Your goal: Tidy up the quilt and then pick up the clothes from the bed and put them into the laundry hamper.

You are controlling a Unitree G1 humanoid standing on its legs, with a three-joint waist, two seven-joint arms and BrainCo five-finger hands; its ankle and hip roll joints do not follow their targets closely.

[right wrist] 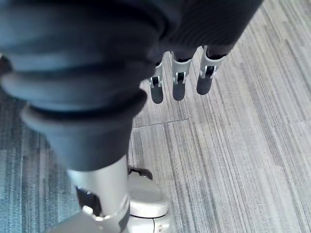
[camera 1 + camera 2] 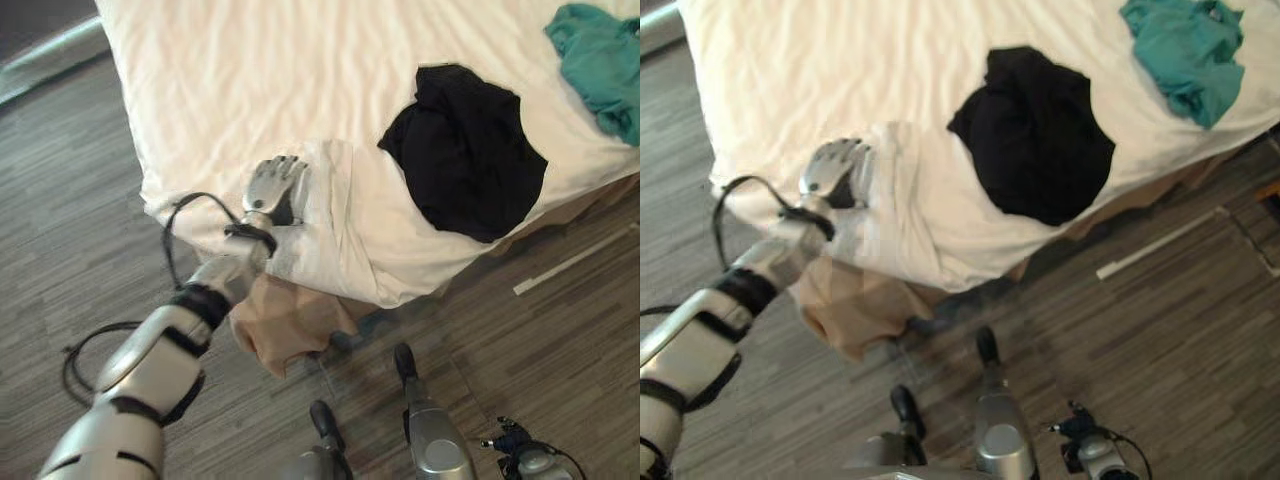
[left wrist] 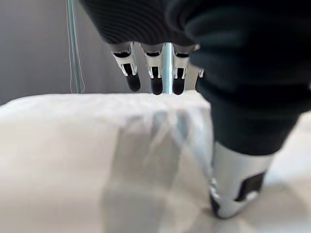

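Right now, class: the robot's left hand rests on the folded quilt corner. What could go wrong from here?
1. The left hand lies flat, so the white quilt may slip rather than pull straight.
2. Dragging the quilt could carry the black garment off the near bed edge.
3. The teal garment lies far across the bed, probably a long reach.

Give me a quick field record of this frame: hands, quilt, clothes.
left hand: open, fingers straight, resting on the folded-back corner of the quilt
right hand: open, hanging over the floor, holding nothing
quilt: white, covers the bed, near corner folded back on itself
black garment: crumpled on the quilt near the bed's edge
teal garment: crumpled on the quilt, apart from the black one
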